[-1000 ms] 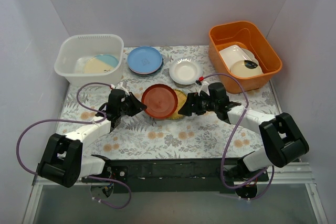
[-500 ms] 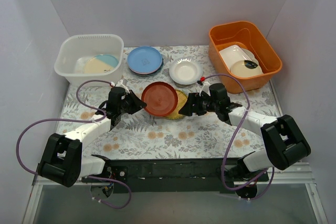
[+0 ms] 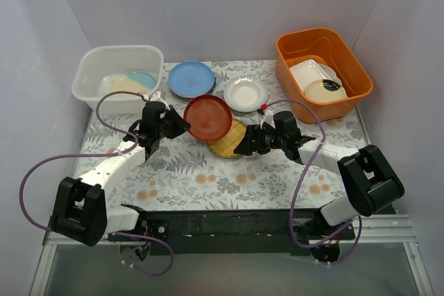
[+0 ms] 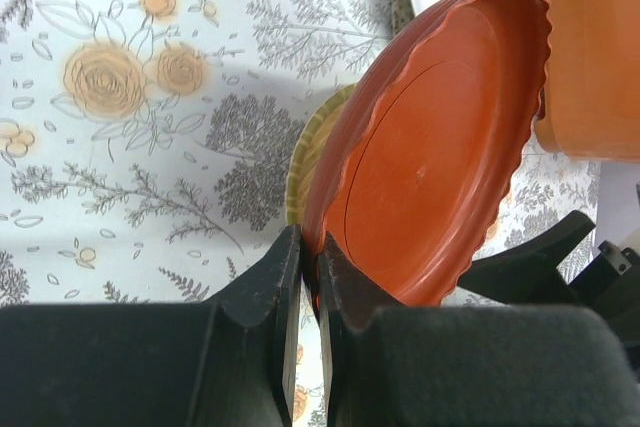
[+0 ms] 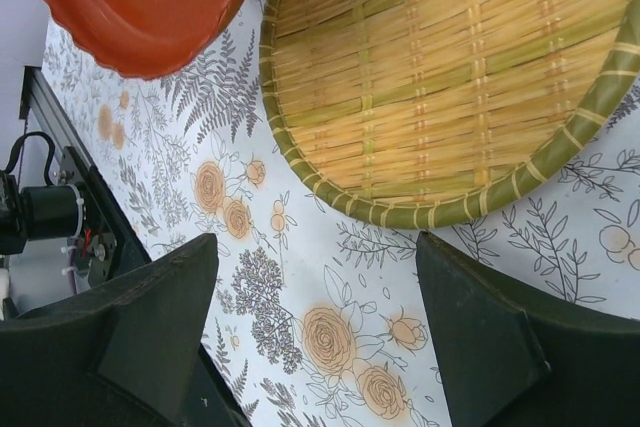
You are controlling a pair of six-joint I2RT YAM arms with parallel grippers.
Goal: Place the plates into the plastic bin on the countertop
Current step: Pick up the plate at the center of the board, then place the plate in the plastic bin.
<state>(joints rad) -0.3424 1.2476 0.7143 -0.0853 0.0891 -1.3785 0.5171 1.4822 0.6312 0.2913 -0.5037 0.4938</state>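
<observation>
My left gripper (image 3: 178, 124) is shut on the rim of the red plate (image 3: 208, 117) and holds it tilted above the countertop (image 3: 208, 178). In the left wrist view its jaws (image 4: 310, 259) pinch the scalloped edge of the red plate (image 4: 440, 167). Below it lies the yellow woven plate (image 3: 229, 147), with my right gripper (image 3: 244, 145) open beside its right edge. The right wrist view shows this gripper (image 5: 315, 247) empty, just short of the yellow plate (image 5: 450, 77). The plastic bin (image 3: 122, 49) at the back left holds a half cream, half blue plate (image 3: 135, 83).
A blue plate (image 3: 192, 78) lies right of the bin, and a small white scalloped plate (image 3: 245, 93) sits behind the yellow one. At the back right stands an orange tub (image 3: 347, 50) holding a white rectangular dish (image 3: 309, 71) and a cream dish (image 3: 325, 89).
My left gripper has raised the red plate and carried it back and left, uncovering more of the yellow plate. The right gripper shifted slightly left, still open.
</observation>
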